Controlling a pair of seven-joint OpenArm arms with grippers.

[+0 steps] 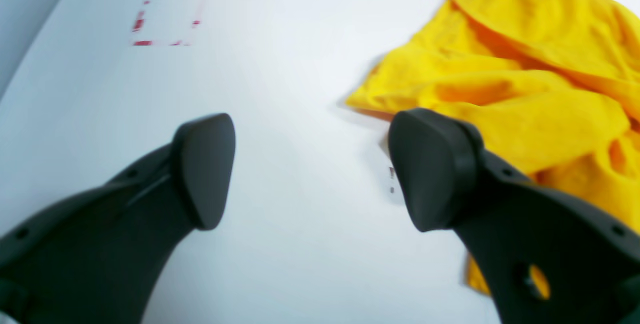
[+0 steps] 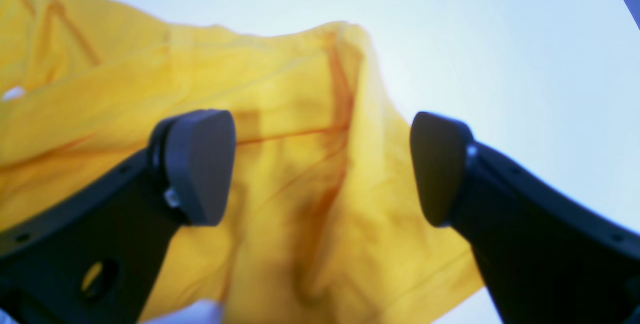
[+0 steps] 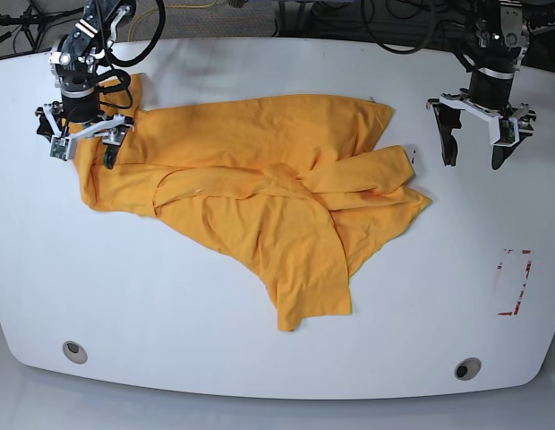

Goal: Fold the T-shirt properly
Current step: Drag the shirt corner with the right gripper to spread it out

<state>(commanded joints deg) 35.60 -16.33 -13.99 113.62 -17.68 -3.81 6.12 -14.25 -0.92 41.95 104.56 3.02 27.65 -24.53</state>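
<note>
While the shirt (image 3: 260, 197) lies crumpled across the middle of the white table (image 3: 170, 313), you can see it is far from flat: one long flap runs down toward the near edge, a bunched fold crosses the middle, and another corner juts out to the right side of the base view. No print shows on any visible surface.

Your right gripper (image 3: 85, 143) hangs over the shirt's far-left corner in the base view, with its jaws spread apart. From the right wrist camera, the two dark pads (image 2: 200, 164) stand wide open with yellow cloth (image 2: 300, 189) filling the space beneath and between them; one pad sits over the fabric, the other over bare table near the cloth's edge. You cannot tell from these views whether the pads touch the cloth, and nothing is pinched between them.

Your left gripper (image 3: 474, 148) is on the other side, over bare table just beside the shirt's right-hand corner, apart from the cloth. Its jaws are also spread wide. In the left wrist camera, the gripper (image 1: 310, 169) frames white tabletop, with the rumpled shirt edge (image 1: 500, 89) lying past one finger.

Red dashed marks (image 3: 515, 282) form a small rectangle on the table near its right end, well apart from the shirt. Two round holes (image 3: 74, 351) sit near the table's front corners, and cables (image 3: 394, 22) trail along the back.
</note>
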